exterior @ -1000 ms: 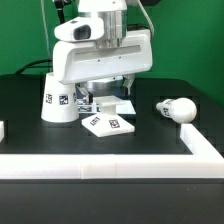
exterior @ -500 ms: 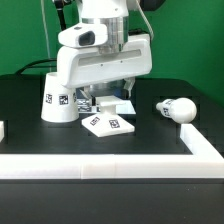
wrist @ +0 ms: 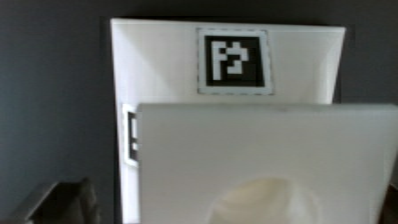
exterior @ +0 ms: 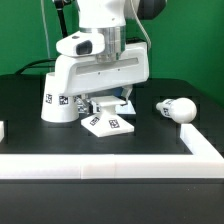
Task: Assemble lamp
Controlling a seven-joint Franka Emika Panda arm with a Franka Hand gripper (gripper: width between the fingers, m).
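Note:
The lamp's flat square base lies on the black table with tags on its top. My gripper hangs just above its rear edge, largely hidden by the white hand. In the wrist view the base fills much of the picture, with its round socket near the bottom. One dark finger stands beside the base's edge; the jaws are spread and hold nothing. The cone shade stands at the exterior view's left. The rounded bulb lies on its side at the right.
The marker board lies behind the base, under the hand. A raised white wall runs along the front and up the right side. A white block sits at the left edge.
The hand has come down closer to the base and tilted a little. The shade, bulb and base have not moved.

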